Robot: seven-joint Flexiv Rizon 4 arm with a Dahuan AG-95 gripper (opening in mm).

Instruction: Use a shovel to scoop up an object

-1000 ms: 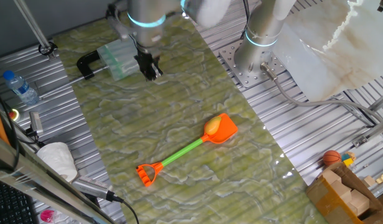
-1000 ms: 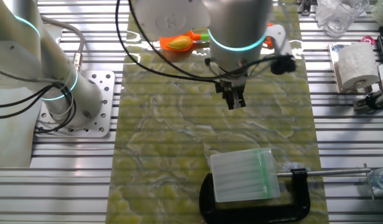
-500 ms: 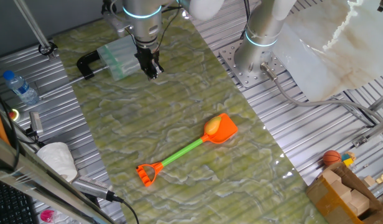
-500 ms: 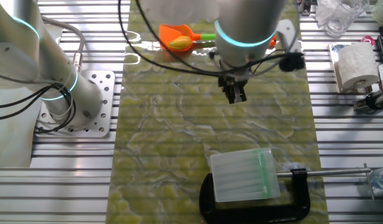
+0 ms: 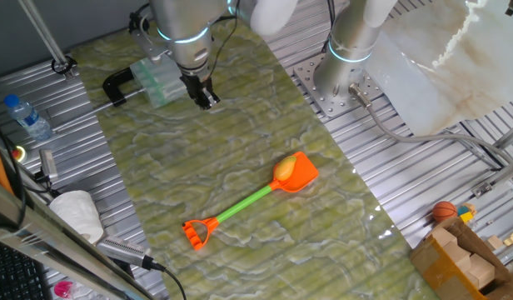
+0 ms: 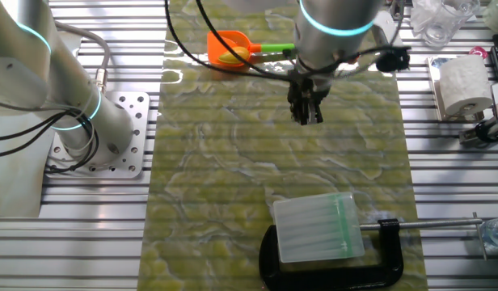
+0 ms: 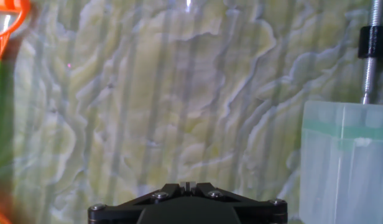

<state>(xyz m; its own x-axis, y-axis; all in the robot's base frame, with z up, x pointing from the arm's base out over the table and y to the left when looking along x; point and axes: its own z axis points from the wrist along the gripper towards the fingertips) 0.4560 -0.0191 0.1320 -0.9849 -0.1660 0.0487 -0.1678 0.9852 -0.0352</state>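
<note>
My hand (image 5: 206, 97) hangs closed and empty above the counter (image 5: 240, 158); well away, the shovel (image 5: 255, 198) lies flat, cradling the lemon-like lump (image 5: 284, 168).

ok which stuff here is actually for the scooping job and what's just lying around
For the job:
orange and green plastic toy shovel
small yellow-orange oval lump on its blade
gripper

Lying about:
clear plastic box
black C-clamp
water bottle
small orange ball
</note>
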